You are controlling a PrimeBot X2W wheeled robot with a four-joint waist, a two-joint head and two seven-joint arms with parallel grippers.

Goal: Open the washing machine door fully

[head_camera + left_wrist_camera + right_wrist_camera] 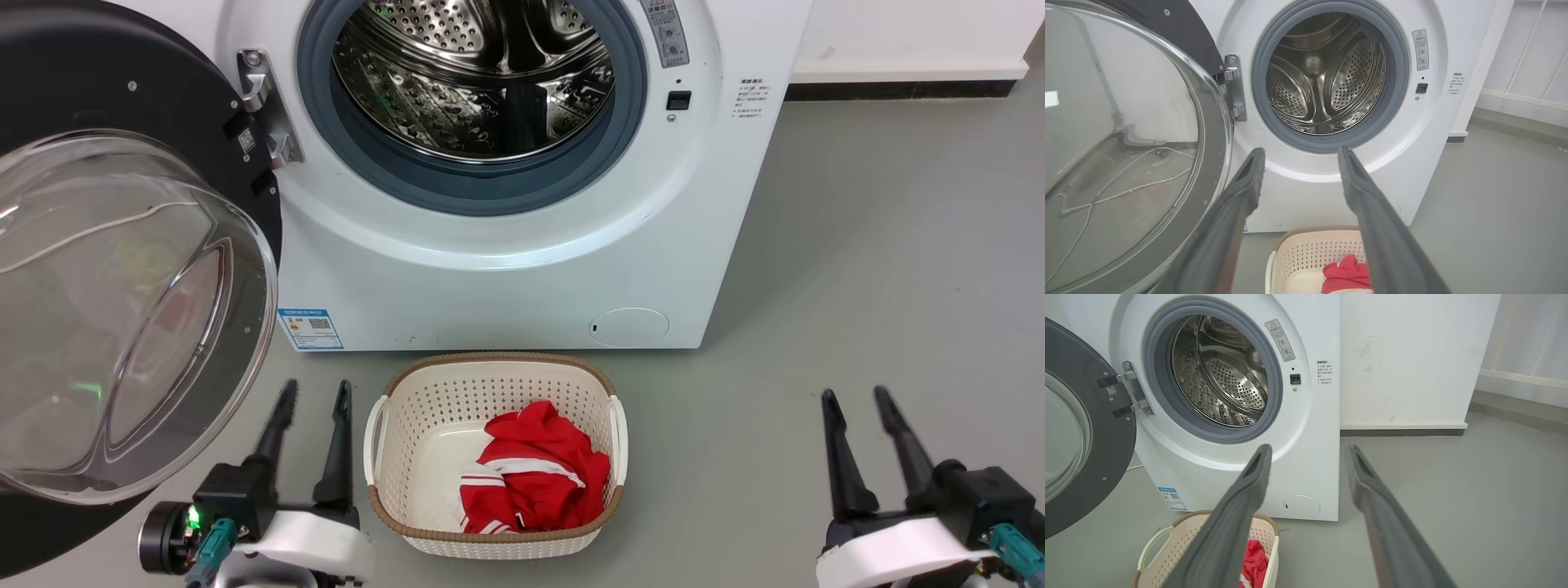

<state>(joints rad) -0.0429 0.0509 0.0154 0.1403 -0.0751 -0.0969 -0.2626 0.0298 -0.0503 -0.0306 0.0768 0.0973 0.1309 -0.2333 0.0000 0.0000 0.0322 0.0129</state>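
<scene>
The white washing machine (506, 278) (1314, 196) (1310, 457) faces me with its steel drum exposed. Its washing machine door (122, 310) (1126, 143) (1081, 428), black with a bulging clear glass bowl, is swung wide to the left on a metal hinge (265, 106). My left gripper (314, 392) (1300, 153) is open low at the left, just right of the door's edge and apart from it. Over the bare floor at the lower right, my right gripper (857, 396) (1306, 449) is open and holds nothing.
A cream laundry basket (392, 425) (1306, 253) (1155, 547) with a red garment (531, 474) stands on the floor before the washer, between my two grippers. Grey floor (882, 269) stretches to the right, with a white wall (1412, 355) behind.
</scene>
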